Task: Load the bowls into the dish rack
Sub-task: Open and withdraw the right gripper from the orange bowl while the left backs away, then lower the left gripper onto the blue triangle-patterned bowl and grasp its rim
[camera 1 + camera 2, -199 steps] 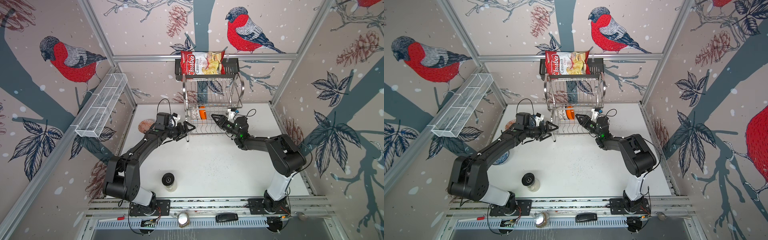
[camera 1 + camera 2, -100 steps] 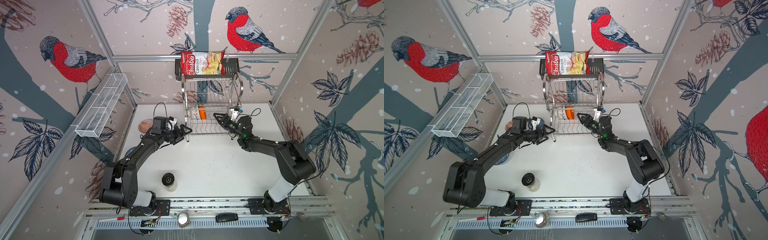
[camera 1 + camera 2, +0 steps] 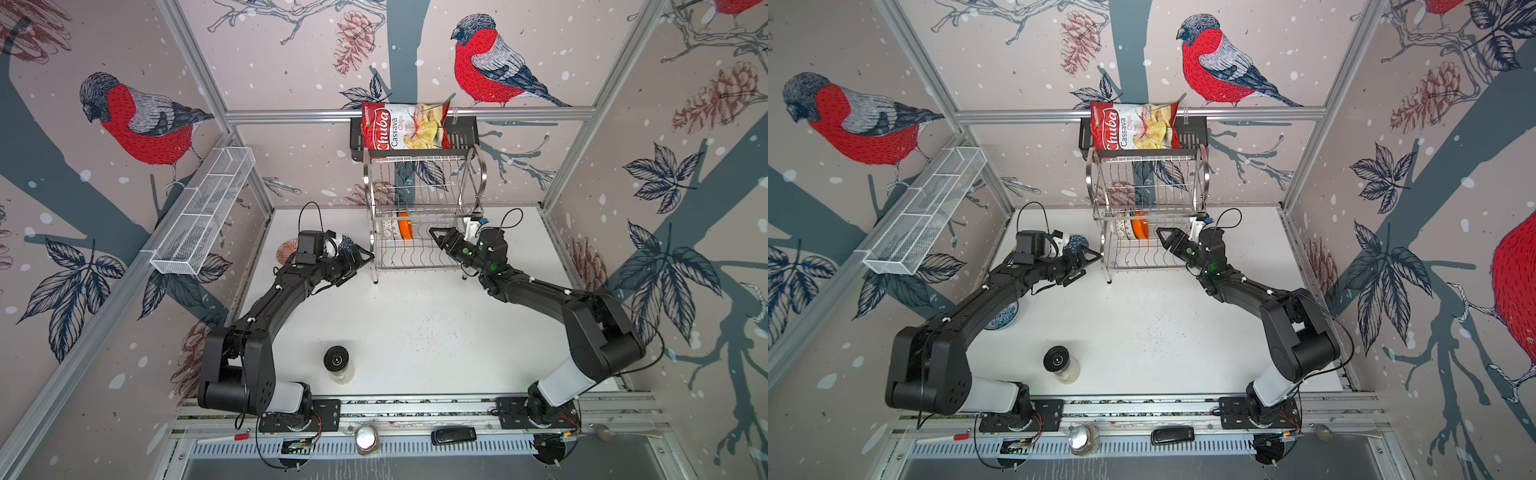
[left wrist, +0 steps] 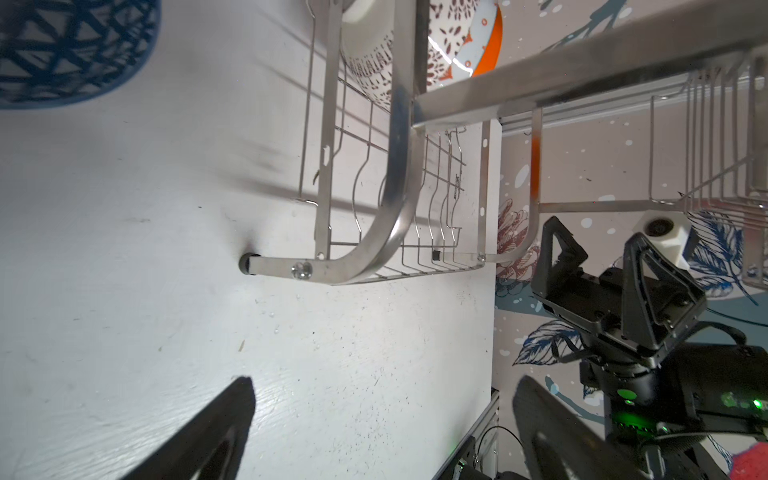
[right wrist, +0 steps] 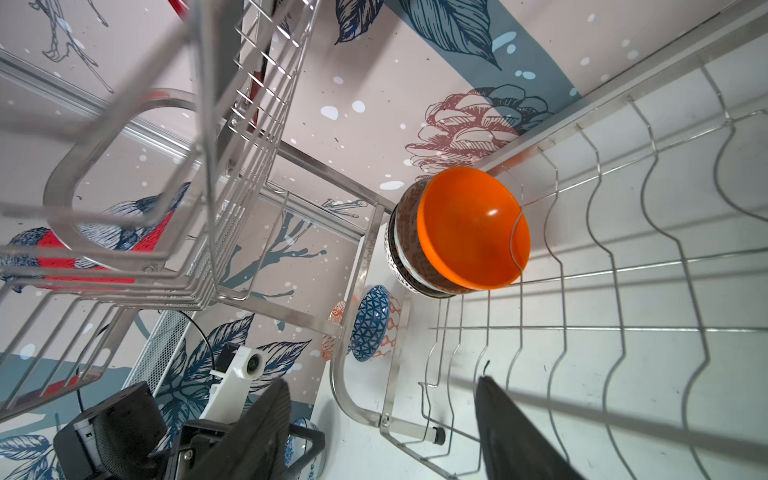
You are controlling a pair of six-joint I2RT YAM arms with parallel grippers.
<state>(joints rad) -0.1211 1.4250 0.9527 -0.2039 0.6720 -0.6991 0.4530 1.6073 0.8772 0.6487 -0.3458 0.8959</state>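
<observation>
Since a second ago the left gripper (image 3: pixel 362 262) has drawn back from the front left leg of the dish rack (image 3: pixel 436 216), and the right gripper (image 3: pixel 435 237) has eased back slightly at the lower tier's right side; the bowls have not shifted. Both pairs of jaws stand wide and hold nothing. One shiny two-tier wire rack stands at the back of the counter (image 3: pixel 415 332). There are six bowls. Three are nested on edge at the lower tier's left end: the plain orange bowl (image 5: pixel 473 228) in front, then a brown-patterned bowl (image 5: pixel 409 216) and a black-dotted white bowl (image 4: pixel 368 58). Three sit on the counter left of the rack: the blue triangle bowl (image 3: pixel 345 243), the red-orange bowl (image 3: pixel 286 251) and, under the left arm, the blue-white floral bowl (image 3: pixel 1005 318).
</observation>
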